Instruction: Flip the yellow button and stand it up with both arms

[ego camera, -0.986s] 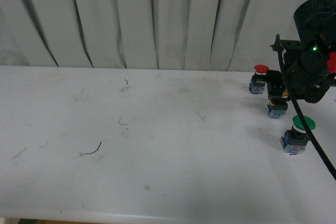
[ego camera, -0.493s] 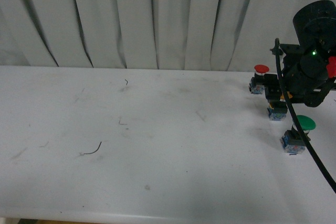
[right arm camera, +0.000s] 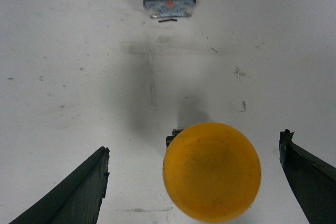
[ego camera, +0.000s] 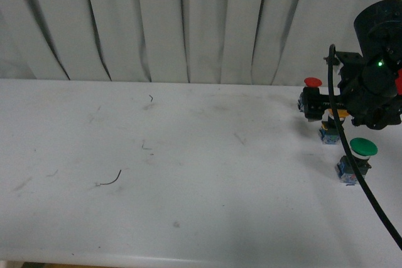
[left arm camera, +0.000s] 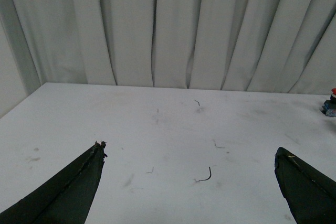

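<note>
- My right gripper [right arm camera: 193,182], jaws spread, straddles the yellow button [right arm camera: 211,171]; it stands released, so I should back away from it.
- My left gripper [left arm camera: 191,182] hangs spread, well apart from the button.

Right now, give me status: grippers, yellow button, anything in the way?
Right gripper open, directly above yellow button, no contact. Left gripper open, over bare table. Red button and green button close by.
</note>
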`<move>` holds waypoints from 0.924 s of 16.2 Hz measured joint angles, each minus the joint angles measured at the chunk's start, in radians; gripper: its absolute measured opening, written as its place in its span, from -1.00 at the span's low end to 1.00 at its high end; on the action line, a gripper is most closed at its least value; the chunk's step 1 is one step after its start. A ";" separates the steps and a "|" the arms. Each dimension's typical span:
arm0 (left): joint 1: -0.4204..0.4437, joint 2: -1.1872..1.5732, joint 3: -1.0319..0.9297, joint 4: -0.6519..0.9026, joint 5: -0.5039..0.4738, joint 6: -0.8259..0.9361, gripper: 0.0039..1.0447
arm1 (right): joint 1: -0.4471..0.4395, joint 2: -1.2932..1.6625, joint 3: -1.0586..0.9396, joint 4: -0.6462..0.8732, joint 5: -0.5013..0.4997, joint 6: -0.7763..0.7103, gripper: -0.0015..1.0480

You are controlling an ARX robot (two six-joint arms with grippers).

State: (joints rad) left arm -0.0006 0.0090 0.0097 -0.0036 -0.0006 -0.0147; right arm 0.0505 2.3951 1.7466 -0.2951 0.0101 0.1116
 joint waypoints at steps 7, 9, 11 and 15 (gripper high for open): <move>0.000 0.000 0.000 0.000 0.000 0.000 0.88 | -0.119 -0.539 -0.489 0.443 -0.150 -0.119 0.87; 0.000 0.000 0.000 0.000 0.000 0.000 0.88 | -0.129 -0.808 -0.798 0.824 -0.090 -0.127 0.56; 0.000 0.000 0.000 0.000 0.000 0.000 0.88 | -0.074 -1.204 -1.138 0.859 -0.024 -0.125 0.10; 0.000 0.000 0.000 0.000 0.000 0.000 0.88 | -0.049 -1.450 -1.380 0.900 -0.009 -0.123 -0.49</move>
State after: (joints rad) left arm -0.0006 0.0090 0.0097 -0.0032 -0.0010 -0.0147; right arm 0.0013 0.9447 0.3664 0.6052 0.0010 -0.0113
